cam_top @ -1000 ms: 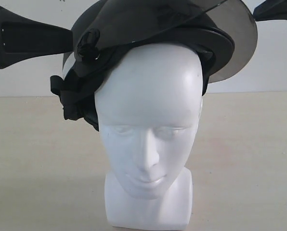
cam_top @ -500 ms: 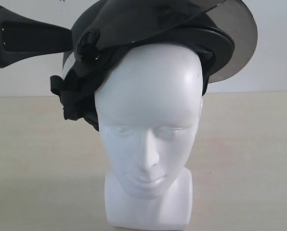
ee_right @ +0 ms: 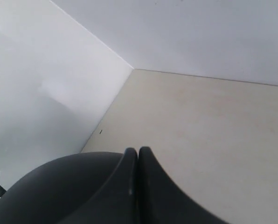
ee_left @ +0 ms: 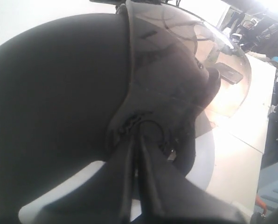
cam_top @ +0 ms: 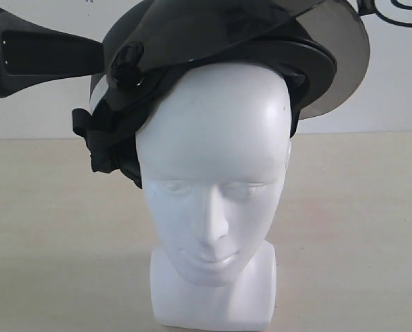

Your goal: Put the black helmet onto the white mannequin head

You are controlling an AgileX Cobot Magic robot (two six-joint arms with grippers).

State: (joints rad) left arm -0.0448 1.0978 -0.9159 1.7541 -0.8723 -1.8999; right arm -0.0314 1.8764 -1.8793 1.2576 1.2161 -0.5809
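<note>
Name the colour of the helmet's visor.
The visor is smoky translucent grey; left wrist view shows it best.

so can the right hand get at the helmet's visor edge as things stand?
Probably yes. The right hand, shut, is right at the black helmet, with table and wall beyond. Nothing stands beside the visor on that side; the left hand sits at the opposite pivot.

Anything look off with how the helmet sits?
Yes. The rounded matte-black helmet sits crooked on the smooth white mannequin head: dipped toward the exterior view's left, riding high on the right, covering only the crown.
</note>
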